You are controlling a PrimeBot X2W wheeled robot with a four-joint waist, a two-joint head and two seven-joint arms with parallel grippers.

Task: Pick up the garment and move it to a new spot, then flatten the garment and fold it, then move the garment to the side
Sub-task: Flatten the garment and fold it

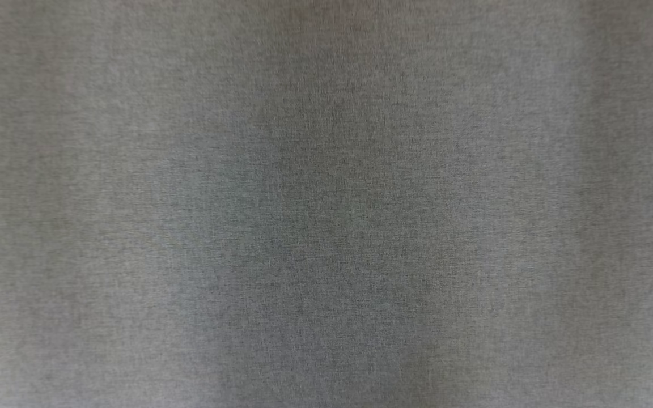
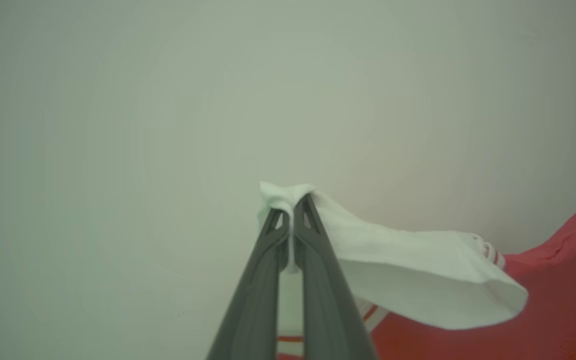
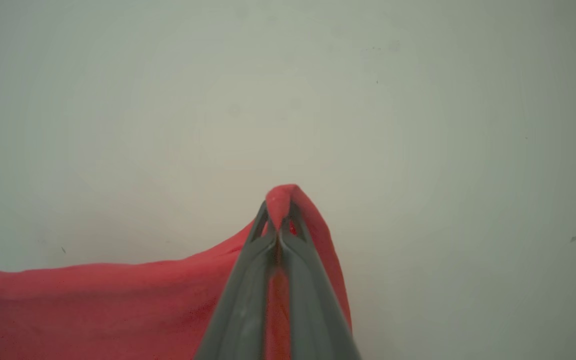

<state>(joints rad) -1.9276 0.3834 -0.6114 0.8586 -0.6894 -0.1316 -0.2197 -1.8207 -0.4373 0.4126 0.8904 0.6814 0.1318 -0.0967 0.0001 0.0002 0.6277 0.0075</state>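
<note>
Pinching a white fold of the garment (image 2: 418,270), the left gripper (image 2: 293,206) has its two dark fingers pressed together, with a small tuft of cloth poking out past the tips. In the left wrist view, the white flap runs from that grip to the right and sags into a rounded, hanging edge. Thin red stripes (image 2: 492,255) mark the flap's far end, and more stripes show below it, just beside the fingers. Beyond the flap, the garment's red body (image 2: 568,280) takes up the lower right corner of that view.

The right gripper (image 3: 279,209) is likewise clenched, grasping a peak of red cloth that bulges over its fingertips. From there the garment (image 3: 93,305) spreads down and to the left in the right wrist view, its upper edge forming a long, shallow curve. A narrow strip of red also shows between the two fingers lower down.

Behind the cloth in both wrist views lies a pale surface (image 3: 418,125), plain and greenish grey, with a few tiny dark specks in the right wrist view.

The head view gives a blurred grey weave (image 1: 326,204), darker through the middle and lighter toward the sides; it may be cloth lying very close to the lens, though the blur leaves that unsettled.
</note>
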